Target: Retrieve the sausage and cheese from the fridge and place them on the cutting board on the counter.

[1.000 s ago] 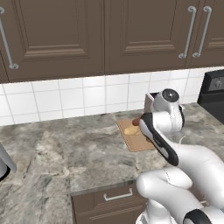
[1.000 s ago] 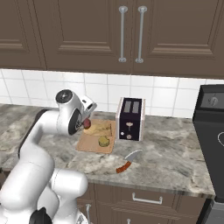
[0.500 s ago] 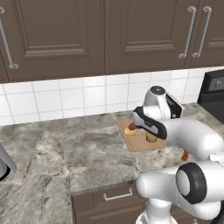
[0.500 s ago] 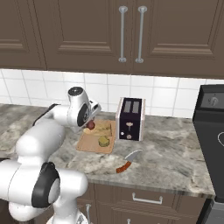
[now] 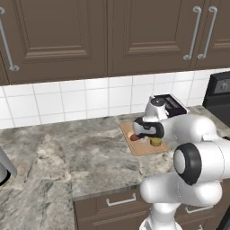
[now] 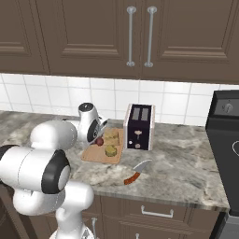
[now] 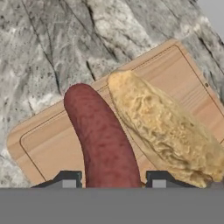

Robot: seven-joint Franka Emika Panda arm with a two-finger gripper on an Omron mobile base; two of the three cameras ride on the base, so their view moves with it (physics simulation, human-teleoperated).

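Note:
My gripper (image 7: 111,181) is shut on the reddish-brown sausage (image 7: 103,140), which runs out from between the fingertips (image 7: 65,179) just above the tan cutting board (image 7: 48,144). The pale yellow bread (image 7: 166,127) lies on the board right beside the sausage. From the base cameras the hand (image 5: 146,128) hangs low over the board (image 5: 146,149) on the marbled counter (image 5: 67,157), and the sausage's end (image 6: 99,141) shows under it next to the bread (image 6: 111,137). I cannot tell whether the sausage touches the board (image 6: 95,156). The fridge is out of view.
A small round yellow-green item (image 6: 110,151) also sits on the board. The dark toaster (image 6: 139,126) stands just right of it, and a knife (image 6: 135,172) lies in front on the counter. A black stove (image 6: 224,140) is at the far right, with a tiled wall and dark cabinets behind.
The arm has reached forward and the hand has come down from above the counter to just over the cutting board, carrying the sausage. The board and bread have stayed put.

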